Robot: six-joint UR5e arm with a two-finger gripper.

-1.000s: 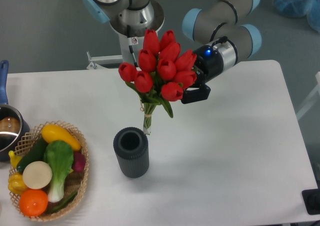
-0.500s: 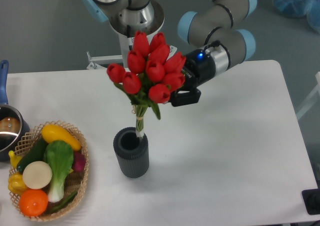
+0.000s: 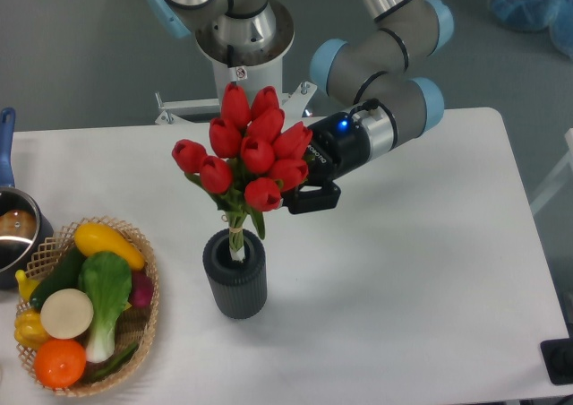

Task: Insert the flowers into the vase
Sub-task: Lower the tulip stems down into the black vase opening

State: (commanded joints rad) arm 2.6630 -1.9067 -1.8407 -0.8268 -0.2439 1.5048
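The flowers (image 3: 246, 152), a bunch of red tulips with green leaves and stems tied with pale twine, stand nearly upright over the vase (image 3: 235, 274). Their stem ends reach down into the vase's round mouth. The vase is a short dark grey ribbed cylinder standing on the white table. My gripper (image 3: 300, 188) is shut on the flowers from the right, just under the blooms. One black finger (image 3: 312, 199) shows; the other is hidden behind the tulips.
A wicker basket (image 3: 148, 320) of colourful vegetables sits at the front left, close to the vase. A metal pot (image 3: 16, 235) with a blue handle stands at the left edge. The arm's base (image 3: 242, 38) rises behind the table. The table (image 3: 421, 280) spreads out white to the right.
The gripper has carried the flowers left and down. The stems, which were beside and above the vase, now dip into its mouth.
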